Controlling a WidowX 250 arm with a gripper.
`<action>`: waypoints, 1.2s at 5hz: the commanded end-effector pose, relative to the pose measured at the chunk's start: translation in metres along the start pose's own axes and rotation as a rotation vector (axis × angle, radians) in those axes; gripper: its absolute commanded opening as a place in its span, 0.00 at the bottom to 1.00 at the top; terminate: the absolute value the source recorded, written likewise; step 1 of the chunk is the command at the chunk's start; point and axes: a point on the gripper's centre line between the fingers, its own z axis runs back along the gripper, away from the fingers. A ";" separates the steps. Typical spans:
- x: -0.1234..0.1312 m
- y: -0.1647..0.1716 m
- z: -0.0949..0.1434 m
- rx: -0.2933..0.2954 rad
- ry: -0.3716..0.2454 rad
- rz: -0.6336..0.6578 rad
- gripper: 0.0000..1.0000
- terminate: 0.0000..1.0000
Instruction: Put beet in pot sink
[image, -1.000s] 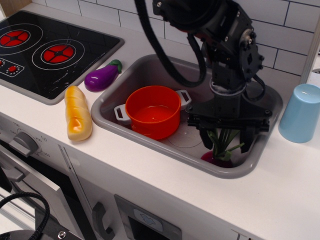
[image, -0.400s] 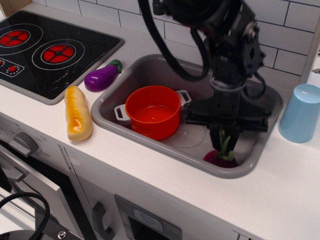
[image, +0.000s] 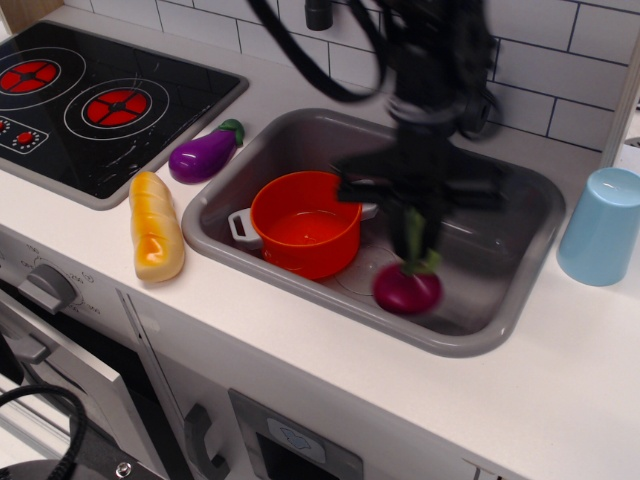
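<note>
The beet (image: 407, 289), a round magenta root with green leaves, hangs from my gripper (image: 416, 232) just above the sink floor. The gripper is shut on the beet's leaves and is blurred by motion. The orange-red pot (image: 306, 221) with grey side handles stands in the left part of the grey sink (image: 500, 330). The beet is to the right of the pot and slightly nearer the front, apart from it.
A purple eggplant (image: 202, 154) and a yellow bread loaf (image: 155, 225) lie on the counter left of the sink. A black stove (image: 90, 100) is at the far left. A light blue cup (image: 602, 226) stands right of the sink. A tiled wall is behind.
My gripper closed on the beet's leaves, lifted the beet off the sink's front right corner and carried it left toward the pot.
</note>
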 end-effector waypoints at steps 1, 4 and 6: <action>0.022 0.046 0.040 0.002 -0.126 0.075 0.00 0.00; 0.057 0.073 0.024 0.053 -0.209 0.216 0.00 0.00; 0.071 0.072 0.014 0.043 -0.192 0.241 0.00 0.00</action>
